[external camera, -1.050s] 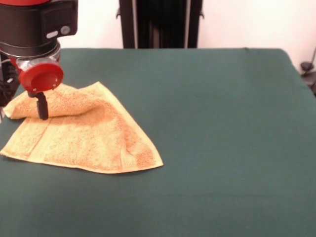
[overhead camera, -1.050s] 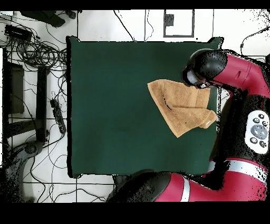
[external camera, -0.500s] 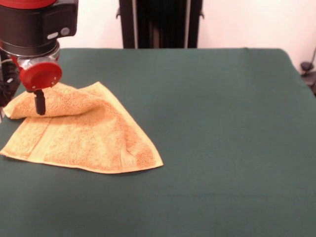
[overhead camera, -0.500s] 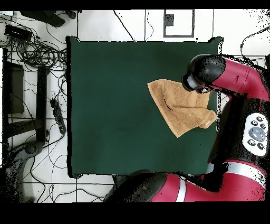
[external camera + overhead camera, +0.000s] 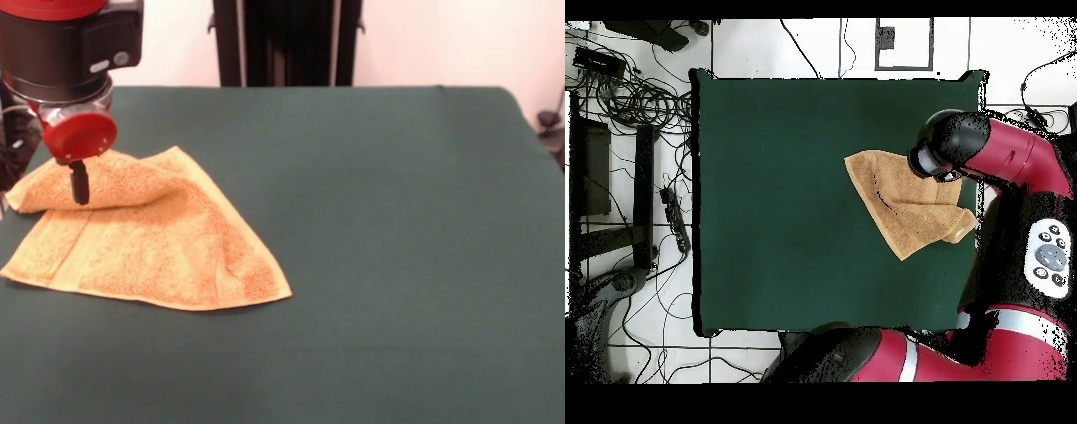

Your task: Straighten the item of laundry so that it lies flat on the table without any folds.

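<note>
The item of laundry (image 5: 150, 243) is an orange-tan towel lying at the left side of the green table (image 5: 397, 221). Its far-left corner is folded over into a raised flap, and a ridge runs down towards its near-right corner. My gripper (image 5: 79, 185) hangs under a red disc, over that folded flap; whether it touches the cloth does not show. From overhead, the towel (image 5: 905, 205) lies near the table's (image 5: 775, 200) right edge, and the arm's black wrist covers the gripper and the towel's upper right part.
The red arm (image 5: 1015, 160) curves along the table's right side in the overhead view. Cables and stands (image 5: 635, 110) lie on the floor to the left. A black post (image 5: 287, 42) stands behind the table's far edge.
The gripper has come down slightly above the folded flap and drifted a little to the right in the front view. The towel keeps the same folded shape.
</note>
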You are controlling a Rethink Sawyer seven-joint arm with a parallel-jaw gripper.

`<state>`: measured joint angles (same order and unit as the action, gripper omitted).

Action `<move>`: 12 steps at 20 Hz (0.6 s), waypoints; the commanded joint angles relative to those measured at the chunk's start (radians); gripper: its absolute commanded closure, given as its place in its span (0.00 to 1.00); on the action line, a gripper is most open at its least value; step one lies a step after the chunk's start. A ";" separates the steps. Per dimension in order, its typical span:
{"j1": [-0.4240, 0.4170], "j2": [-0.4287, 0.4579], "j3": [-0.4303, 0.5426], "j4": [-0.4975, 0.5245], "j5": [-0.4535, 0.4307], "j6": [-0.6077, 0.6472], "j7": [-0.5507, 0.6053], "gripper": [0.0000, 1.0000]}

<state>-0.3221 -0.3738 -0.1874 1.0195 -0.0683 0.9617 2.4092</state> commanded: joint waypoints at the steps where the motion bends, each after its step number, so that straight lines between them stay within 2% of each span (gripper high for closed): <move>1: 0.032 0.048 0.065 0.259 0.055 -0.152 0.210 0.00; 4: 0.032 0.059 0.069 0.286 0.065 -0.204 0.217 0.00; 12: 0.054 0.119 0.044 0.265 0.075 -0.291 0.255 0.00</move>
<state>-0.3209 -0.3549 -0.1898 1.1439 -0.0473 0.7514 2.4092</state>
